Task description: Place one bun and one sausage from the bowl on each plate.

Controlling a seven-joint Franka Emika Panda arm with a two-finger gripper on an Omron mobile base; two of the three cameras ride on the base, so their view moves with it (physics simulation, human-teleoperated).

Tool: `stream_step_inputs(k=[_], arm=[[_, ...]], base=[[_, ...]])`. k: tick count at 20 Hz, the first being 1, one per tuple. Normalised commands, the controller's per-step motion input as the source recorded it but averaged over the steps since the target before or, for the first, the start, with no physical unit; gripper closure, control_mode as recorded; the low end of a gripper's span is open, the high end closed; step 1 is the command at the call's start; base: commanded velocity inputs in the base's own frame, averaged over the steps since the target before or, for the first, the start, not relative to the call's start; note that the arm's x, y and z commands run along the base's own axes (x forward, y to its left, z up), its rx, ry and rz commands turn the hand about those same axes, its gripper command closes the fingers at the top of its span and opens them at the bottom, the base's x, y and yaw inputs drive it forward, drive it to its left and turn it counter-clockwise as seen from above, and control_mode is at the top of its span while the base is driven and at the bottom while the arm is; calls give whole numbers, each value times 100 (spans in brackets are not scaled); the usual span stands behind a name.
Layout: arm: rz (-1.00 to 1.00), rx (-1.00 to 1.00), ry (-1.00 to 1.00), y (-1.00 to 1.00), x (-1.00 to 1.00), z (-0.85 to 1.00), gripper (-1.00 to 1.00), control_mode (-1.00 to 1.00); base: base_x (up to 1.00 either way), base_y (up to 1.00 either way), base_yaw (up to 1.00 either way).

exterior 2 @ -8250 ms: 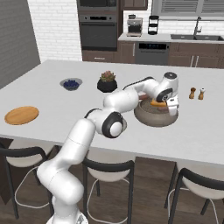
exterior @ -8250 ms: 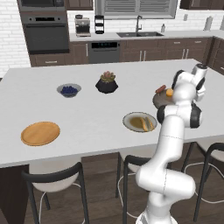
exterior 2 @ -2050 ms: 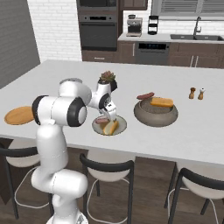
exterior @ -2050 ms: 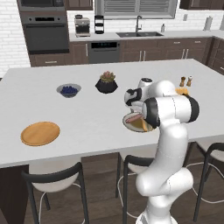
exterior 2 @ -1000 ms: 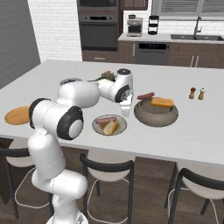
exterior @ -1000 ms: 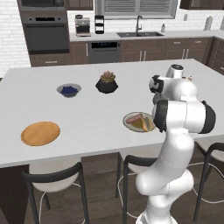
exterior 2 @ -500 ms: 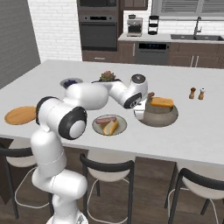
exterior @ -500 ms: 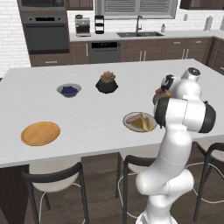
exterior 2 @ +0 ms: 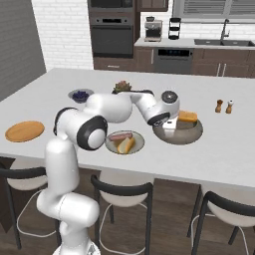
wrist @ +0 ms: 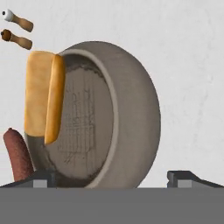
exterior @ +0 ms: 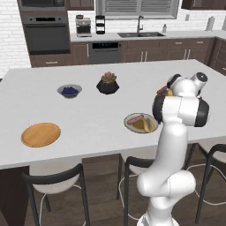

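Note:
My gripper (exterior 2: pixel 169 126) hangs open over the left part of the tan-grey bowl (exterior 2: pixel 192 136), with nothing between its fingers. In the hand view the gripper (wrist: pixel 111 179) looks down into the bowl (wrist: pixel 135 109). A bun (wrist: pixel 43 96) leans on the bowl's rim and a sausage (wrist: pixel 17 154) lies beside it at the edge. The bun (exterior 2: pixel 188 116) rests on the bowl's far rim. The pale grey plate (exterior 2: pixel 137 145) holds a sausage (exterior 2: pixel 119 136) and a bun (exterior 2: pixel 127 145). The wooden plate (exterior 2: pixel 24 131) lies bare at the far left.
Two small shakers (exterior 2: pixel 224 106) stand on the counter right of the bowl. A small bowl of blue berries (exterior 2: pixel 79 94) and a black plant pot (exterior 2: pixel 122 86) sit further back. Stools line the counter's near edge.
The arm has swung right from beside the grey plate to over the bowl. The gripper has put a sausage on the grey plate and is now open and empty.

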Motion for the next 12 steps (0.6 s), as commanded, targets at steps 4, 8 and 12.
stream_step_inputs(k=[4,8,12], arm=[[-4,3,0,-36,34,4,-100,-100],[0,3,0,-9,40,0,-100,-100],[0,1,0,-1,46,0,-100,-100]], base=[[0,0,0],[0,0,0],[0,0,0]])
